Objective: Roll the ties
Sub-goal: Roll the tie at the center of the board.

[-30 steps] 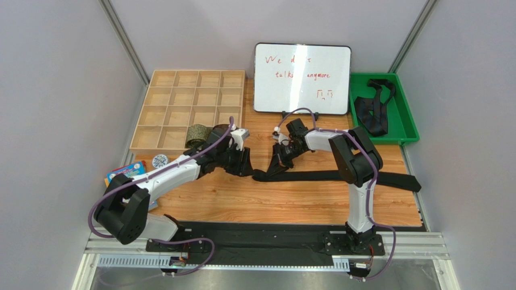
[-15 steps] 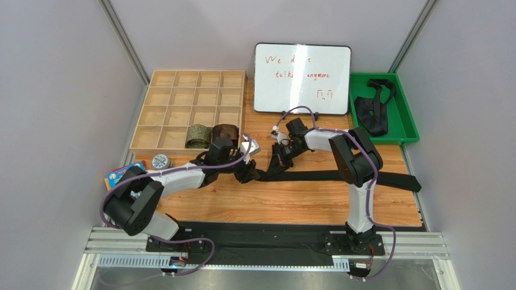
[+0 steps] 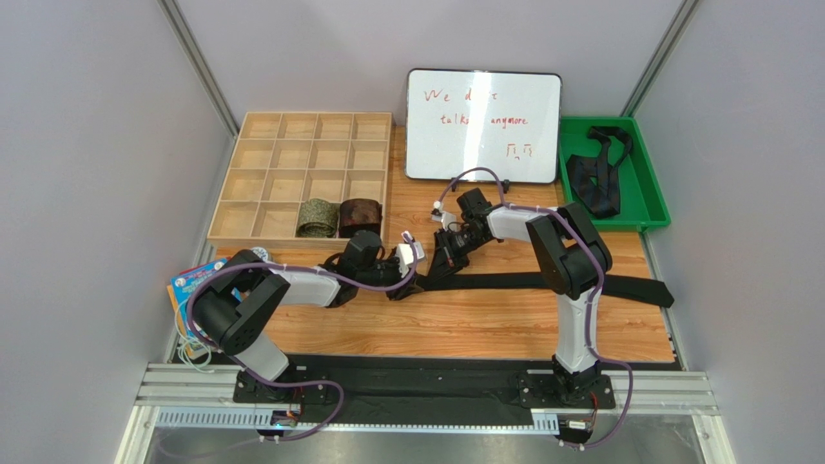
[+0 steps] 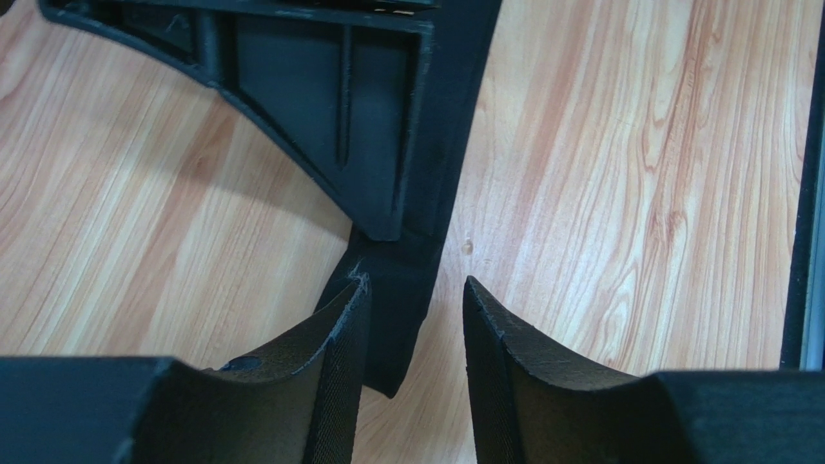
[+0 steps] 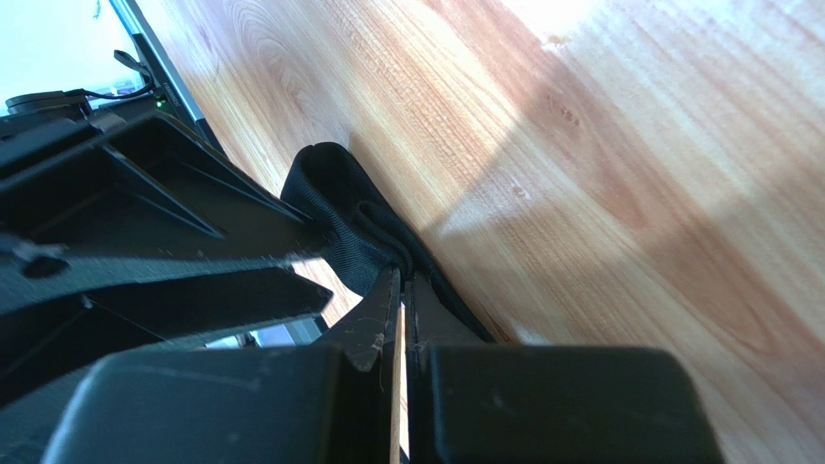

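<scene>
Black and long, the necktie (image 3: 542, 281) is lying stretched across the wooden table (image 3: 484, 324), its left end folded up. The right gripper (image 5: 400, 278) is pinching that folded end, jaws clamped tight on the fabric. The left gripper (image 4: 414, 290) is hovering just beside it, partly open. The necktie's edge is sitting between its fingers (image 4: 339, 353), against one of them and unclamped. An olive-green coil (image 3: 316, 217) and a reddish-brown coil (image 3: 360, 215) are sitting side by side in the near row of the wooden tray (image 3: 290, 145).

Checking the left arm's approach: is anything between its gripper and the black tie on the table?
No loose object. Only the right gripper, shut on the black tie, sits directly ahead of the open left gripper.
</scene>
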Tool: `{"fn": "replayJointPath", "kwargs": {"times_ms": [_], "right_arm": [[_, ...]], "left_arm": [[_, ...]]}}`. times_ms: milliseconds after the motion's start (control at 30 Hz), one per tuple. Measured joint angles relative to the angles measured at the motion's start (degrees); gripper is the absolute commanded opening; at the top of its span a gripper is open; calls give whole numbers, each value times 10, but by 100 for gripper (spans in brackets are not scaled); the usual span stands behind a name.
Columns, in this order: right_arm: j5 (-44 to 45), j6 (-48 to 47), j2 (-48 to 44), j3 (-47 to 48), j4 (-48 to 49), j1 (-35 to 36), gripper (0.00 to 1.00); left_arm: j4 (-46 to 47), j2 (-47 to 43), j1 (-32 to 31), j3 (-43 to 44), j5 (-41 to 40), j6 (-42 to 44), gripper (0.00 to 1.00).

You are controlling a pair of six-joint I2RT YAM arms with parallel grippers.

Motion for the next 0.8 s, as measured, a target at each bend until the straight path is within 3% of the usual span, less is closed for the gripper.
{"fn": "replayJointPath", "kwargs": {"times_ms": [267, 367, 433, 600, 800], "right_arm": [[-4, -2, 0, 0, 0, 0, 0], [-5, -3, 0, 0, -1, 0, 1], [-5, -2, 0, 0, -1, 0, 6], [-9, 8, 0, 5, -8, 0, 33], [-21, 41, 0, 11, -12, 0, 34]], "left_arm": [[18, 20, -21, -6, -8, 46, 47], [20, 27, -24, -4, -21, 53, 40], [20, 29, -25, -1, -30, 57, 34], [17, 40, -27, 13, -56, 64, 27], [10, 42, -31, 19, -77, 67, 26]]}}
